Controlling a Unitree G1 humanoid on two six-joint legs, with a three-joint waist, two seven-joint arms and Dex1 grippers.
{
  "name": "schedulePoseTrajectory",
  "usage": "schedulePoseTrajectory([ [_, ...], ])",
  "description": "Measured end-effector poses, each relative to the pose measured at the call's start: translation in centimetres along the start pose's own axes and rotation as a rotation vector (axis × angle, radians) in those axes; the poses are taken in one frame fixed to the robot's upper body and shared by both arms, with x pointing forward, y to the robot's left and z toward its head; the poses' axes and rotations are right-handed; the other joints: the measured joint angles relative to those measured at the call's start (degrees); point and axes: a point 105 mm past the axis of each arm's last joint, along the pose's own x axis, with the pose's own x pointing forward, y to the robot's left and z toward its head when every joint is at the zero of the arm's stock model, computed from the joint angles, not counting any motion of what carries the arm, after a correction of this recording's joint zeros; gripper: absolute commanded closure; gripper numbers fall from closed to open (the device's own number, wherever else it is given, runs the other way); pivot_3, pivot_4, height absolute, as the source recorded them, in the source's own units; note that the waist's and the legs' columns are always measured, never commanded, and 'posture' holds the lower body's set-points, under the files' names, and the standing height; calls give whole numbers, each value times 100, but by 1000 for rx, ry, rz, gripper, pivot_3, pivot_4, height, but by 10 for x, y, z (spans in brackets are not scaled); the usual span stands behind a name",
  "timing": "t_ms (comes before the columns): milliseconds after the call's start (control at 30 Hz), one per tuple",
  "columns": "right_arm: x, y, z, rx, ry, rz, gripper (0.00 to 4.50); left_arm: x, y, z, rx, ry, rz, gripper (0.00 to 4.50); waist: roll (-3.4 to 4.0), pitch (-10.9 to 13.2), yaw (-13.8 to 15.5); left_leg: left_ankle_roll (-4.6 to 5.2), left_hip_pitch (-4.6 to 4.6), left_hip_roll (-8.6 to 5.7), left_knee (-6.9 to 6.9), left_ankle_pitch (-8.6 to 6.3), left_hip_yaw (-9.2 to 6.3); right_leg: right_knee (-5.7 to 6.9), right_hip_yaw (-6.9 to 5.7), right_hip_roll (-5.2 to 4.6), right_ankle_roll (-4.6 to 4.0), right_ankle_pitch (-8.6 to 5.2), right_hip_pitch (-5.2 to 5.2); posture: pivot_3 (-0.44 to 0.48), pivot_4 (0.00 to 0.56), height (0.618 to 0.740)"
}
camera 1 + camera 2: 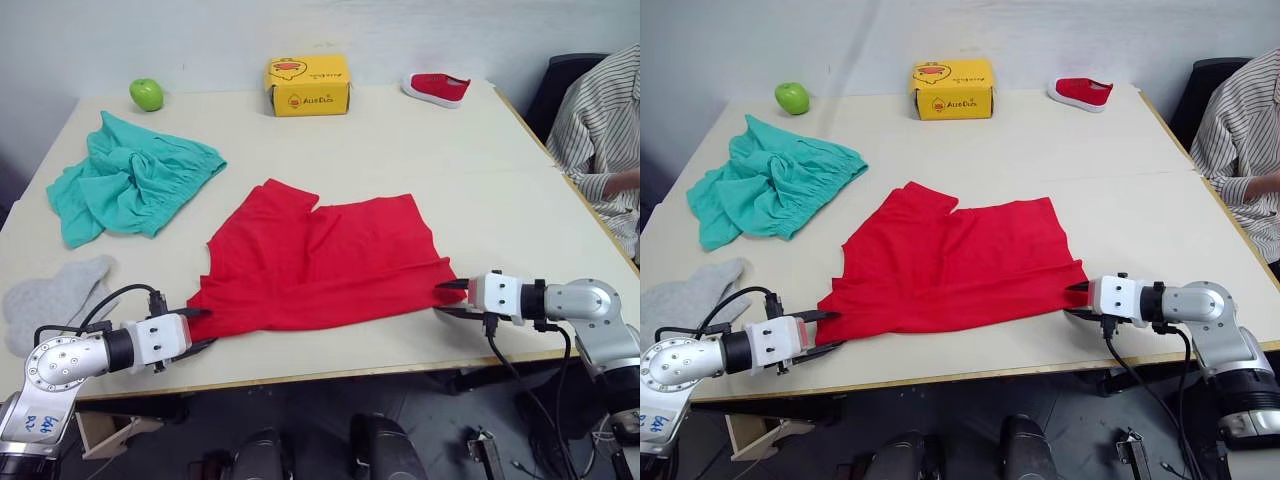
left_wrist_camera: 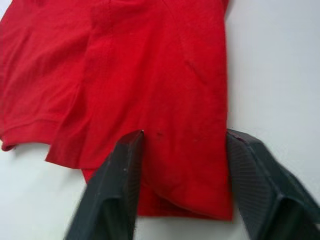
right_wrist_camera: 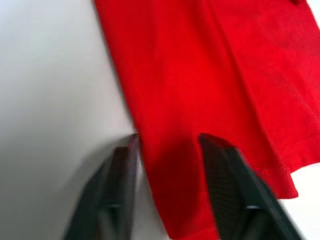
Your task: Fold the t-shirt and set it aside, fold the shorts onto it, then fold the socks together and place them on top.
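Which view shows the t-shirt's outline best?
Left eye view: the whole t-shirt lies in frame; the right eye view matches. The wrist views show corners only, between the open left claw and right claw.

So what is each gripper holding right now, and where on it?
Nothing is clamped yet. Both the left gripper and right gripper are open, fingers straddling the near corners of the bright red cloth t-shirt.

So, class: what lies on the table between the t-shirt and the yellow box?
Nothing. In the left eye view, bare table runs from the t-shirt back to the yellow box; the shorts lie off to the left.
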Motion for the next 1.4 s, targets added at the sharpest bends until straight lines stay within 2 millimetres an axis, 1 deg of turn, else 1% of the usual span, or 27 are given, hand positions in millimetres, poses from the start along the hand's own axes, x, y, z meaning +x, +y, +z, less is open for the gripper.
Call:
schedulePoseTrajectory([
  [67, 0, 1, -2, 2, 4, 5, 4487, -1, 1, -4, 0, 14, 3, 3913, 1, -1, 1, 0, 0, 0, 0, 0, 0, 1, 1, -4, 0, 0, -1, 0, 150, 740],
  [133, 0, 1, -2, -3, 2, 10, 4500, -4, 2, -7, 10, 30, -4, 4476, 1, -1, 0, -1, -1, 2, 0, 0, 0, 1, 1, -5, 0, 0, -2, 0, 150, 740],
  [233, -2, 2, -1, -13, -5, 24, 4500, -10, -2, -10, 21, 48, -20, 4476, 2, 0, -1, -4, -5, 4, -1, -2, 0, 0, 1, -5, -1, 0, -7, 0, 150, 740],
  [367, -11, 9, -2, -22, -10, 68, 4500, -23, -9, -12, 9, 46, -36, 4476, 5, 2, 4, -8, -10, 7, -3, -9, 0, -2, -2, -4, -9, -4, -12, 0, 150, 740],
  [500, -21, 25, -4, -5, -26, 114, 4500, -42, -26, -12, -19, 31, -85, 4476, 5, 3, 4, -4, -11, 9, -3, -26, 2, -10, -4, -1, -15, -8, -11, 0, 150, 740],
  [633, -27, 39, -5, 20, -31, 126, 4500, -50, -32, -4, -28, 18, -96, 4476, 2, 3, 23, 2, -14, 5, 0, -31, 1, -16, -6, 1, -14, -8, -8, 0, 150, 740],
  [700, -31, 50, -3, 42, -33, 137, 4500, -54, -41, -2, -51, 28, -114, 4476, 2, 3, 19, -1, -12, 8, -1, -38, 1, -16, -3, -1, -14, -8, -8, 0, 150, 740],
  [800, -37, 65, -1, 87, -27, 156, 4500, -57, -55, -1, -109, 39, -127, 4476, -1, 1, 23, -5, -13, 15, -2, -41, 1, -25, -4, 4, -14, -8, -6, 0, 150, 740],
  [867, -40, 73, 2, 113, -21, 166, 4500, -58, -60, -1, -147, 51, -127, 4476, -4, 2, 25, -5, -13, 18, -2, -42, 1, -31, -5, 7, -14, -8, -5, 0, 150, 740],
  [1000, -42, 80, 5, 149, -20, 173, 4500, -59, -63, 2, -186, 66, -113, 4476, -8, 4, 22, 6, -13, 22, -1, -60, 3, -36, -6, 6, -13, -8, -4, 0, 150, 740],
  [1167, -41, 81, 7, 161, -18, 179, 4500, -59, -69, 2, -247, 77, -118, 4476, -8, 4, 20, 11, -13, 32, -1, -52, 3, -35, -9, 14, -17, -10, -6, 0, 150, 740],
  [1200, -41, 81, 7, 178, -20, 177, 4500, -60, -68, 2, -264, 77, -114, 4012, -8, 4, 20, 8, -13, 33, -1, -50, 3, -35, -9, 15, -18, -10, -7, 0, 150, 740],
  [1267, -40, 81, 8, 230, -33, 176, 4098, -63, -68, 2, -303, 72, -112, 3535, -8, 4, 20, 8, -14, 33, -1, -49, 3, -35, -9, 14, -18, -10, -8, 0, 150, 740],
  [1333, -43, 87, 9, 302, -48, 200, 3589, -70, -67, 2, -355, 73, -118, 2915, -6, 5, 21, 9, -15, 34, -1, -50, 3, -35, -10, 13, -20, -11, -10, 0, 150, 740],
  [1400, -47, 93, 11, 371, -55, 241, 2910, -77, -61, 2, -404, 67, -111, 2264, -2, 9, 22, 12, -16, 33, 0, -52, 3, -35, -10, 13, -20, -12, -10, 0, 150, 740],
])
